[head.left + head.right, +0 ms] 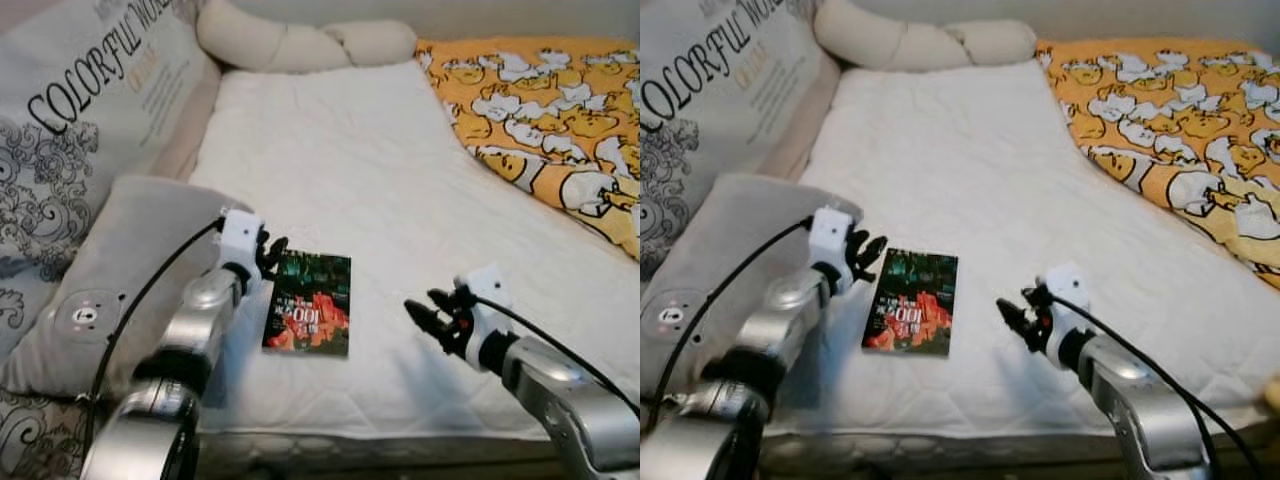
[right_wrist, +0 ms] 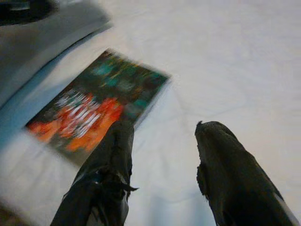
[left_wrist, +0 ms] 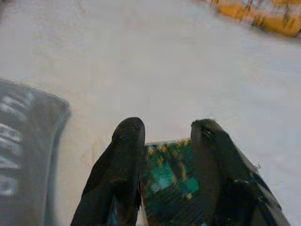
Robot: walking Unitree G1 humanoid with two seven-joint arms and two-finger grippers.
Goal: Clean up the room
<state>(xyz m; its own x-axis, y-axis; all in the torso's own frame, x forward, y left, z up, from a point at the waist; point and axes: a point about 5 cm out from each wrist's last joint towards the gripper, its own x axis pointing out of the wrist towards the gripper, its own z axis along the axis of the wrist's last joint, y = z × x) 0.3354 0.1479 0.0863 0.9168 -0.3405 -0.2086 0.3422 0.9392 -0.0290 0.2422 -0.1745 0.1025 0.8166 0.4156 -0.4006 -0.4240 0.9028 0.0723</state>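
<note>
Book (image 1: 910, 316) lay flat on white mattress (image 1: 970, 190). Left gripper (image 1: 865, 255) hovered at its top left corner, right gripper (image 1: 1015, 318) sat just right of it, fingers parted.

white quilted mattress (image 1: 340, 170), orange duck-print blanket (image 1: 545, 95), dark green-and-red book (image 1: 308, 302)

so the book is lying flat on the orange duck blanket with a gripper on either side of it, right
Not quite. The book lies flat on the white mattress cover, not on the orange duck blanket, which sits apart toward the far right of the bed, as the left eye view shows. The rest holds: the left gripper is at the book's left edge and the right gripper is off to its right.
</note>
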